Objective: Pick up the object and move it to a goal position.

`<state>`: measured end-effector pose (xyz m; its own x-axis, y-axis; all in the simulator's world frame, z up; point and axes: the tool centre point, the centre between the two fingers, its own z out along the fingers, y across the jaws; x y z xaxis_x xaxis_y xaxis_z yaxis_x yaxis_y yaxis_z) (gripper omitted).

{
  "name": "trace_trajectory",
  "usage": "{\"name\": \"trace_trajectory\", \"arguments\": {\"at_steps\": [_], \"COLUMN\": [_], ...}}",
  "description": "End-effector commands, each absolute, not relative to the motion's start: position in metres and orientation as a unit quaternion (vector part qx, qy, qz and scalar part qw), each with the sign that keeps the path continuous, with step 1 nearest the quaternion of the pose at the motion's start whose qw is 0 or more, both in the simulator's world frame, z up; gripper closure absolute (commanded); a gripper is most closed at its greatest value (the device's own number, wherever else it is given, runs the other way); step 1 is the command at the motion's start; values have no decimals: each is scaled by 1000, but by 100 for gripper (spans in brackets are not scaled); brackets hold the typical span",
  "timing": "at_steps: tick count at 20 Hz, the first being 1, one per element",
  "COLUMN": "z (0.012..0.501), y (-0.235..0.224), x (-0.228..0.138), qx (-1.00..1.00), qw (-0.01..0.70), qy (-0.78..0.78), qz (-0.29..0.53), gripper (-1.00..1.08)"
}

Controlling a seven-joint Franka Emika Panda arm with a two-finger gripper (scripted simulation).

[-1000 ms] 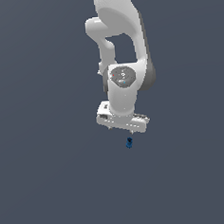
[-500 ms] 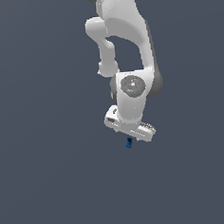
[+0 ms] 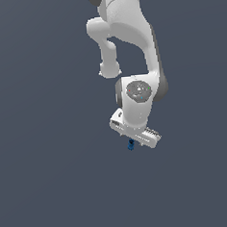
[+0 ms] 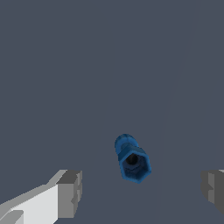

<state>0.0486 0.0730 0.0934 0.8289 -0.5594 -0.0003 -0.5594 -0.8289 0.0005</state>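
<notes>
Below the white arm (image 3: 129, 42), which comes down from the top of the exterior view, the end effector (image 3: 136, 143) hangs tilted, its flat white body sloping down toward the exterior view's right. Right under its lower edge, a little toward the exterior view's left, sits the object (image 3: 131, 145), a tiny dark-blue knobbly piece, far smaller than the white hand above it. From this side I can't make out any fingers, so this view alone doesn't show whether the piece is touched.

Looking through the wrist view, things are clearer. The end effector (image 4: 140, 188) stands wide open: one grey finger pad (image 4: 70, 194) on its white finger shows at one side of the picture and the other pad (image 4: 213, 190) at the far side, with a broad gap between them. The object (image 4: 132, 158) lies in that gap, nearer the first pad than the second but touching neither. It has hold of nothing. Seen from above, the piece shows a six-sided blue head with a dark hole in its middle, and a rounder blue part behind it, so it looks a bit tilted relative to the camera.

All around is the same plain dark grey-blue worktop (image 3: 48, 178), with no marks I can see on it in either view.
</notes>
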Motion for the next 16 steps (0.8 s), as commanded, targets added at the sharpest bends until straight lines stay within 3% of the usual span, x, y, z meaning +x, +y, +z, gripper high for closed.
{"name": "trace_trajectory", "arguments": {"at_steps": [1,16], "z": [93,44], "y": [74,73], "x": [49,48], "qx": [955,955], "qw": [0,0], "qy": [-296,-296], "qz": [0,0], "gripper": [-92,-92]}}
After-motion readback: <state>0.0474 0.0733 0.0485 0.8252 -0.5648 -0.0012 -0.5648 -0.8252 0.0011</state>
